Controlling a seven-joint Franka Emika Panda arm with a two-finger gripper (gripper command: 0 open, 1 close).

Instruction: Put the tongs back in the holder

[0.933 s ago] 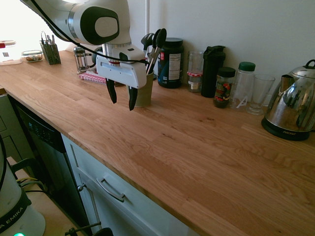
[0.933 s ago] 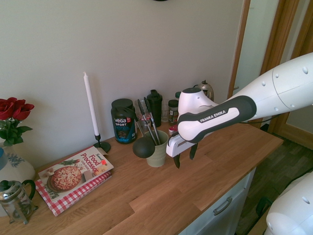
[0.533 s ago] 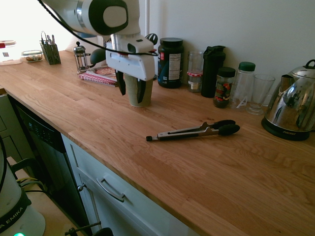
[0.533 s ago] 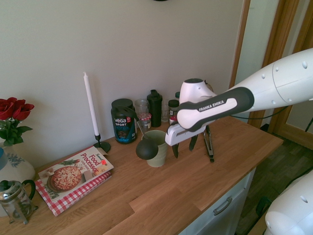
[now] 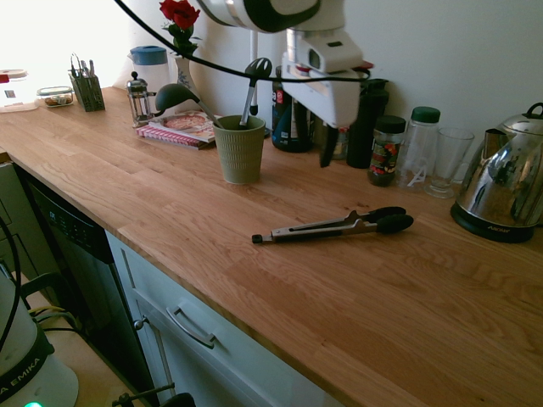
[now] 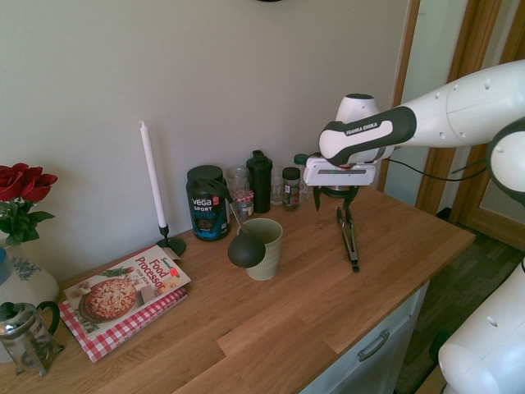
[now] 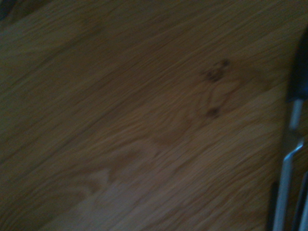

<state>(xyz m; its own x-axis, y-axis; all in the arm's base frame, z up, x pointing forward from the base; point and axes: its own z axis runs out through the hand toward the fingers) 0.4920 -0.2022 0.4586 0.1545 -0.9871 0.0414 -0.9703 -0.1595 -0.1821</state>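
Holder (image 5: 238,150) stood upright on counter (image 5: 170,212), well to left of jaws; ladle (image 5: 174,91) and grey-handled utensil (image 5: 253,80) already kept in it, room judged left for one more tool. Gripper (image 5: 325,151) hung high above counter, pointed almost straight down, jaws spread wide, nothing held. Tongs (image 5: 335,226) laid flat on wood, below jaws and nearer counter edge, black tips toward kettle (image 5: 502,191). Descent over tongs judged next, so grip can be taken.
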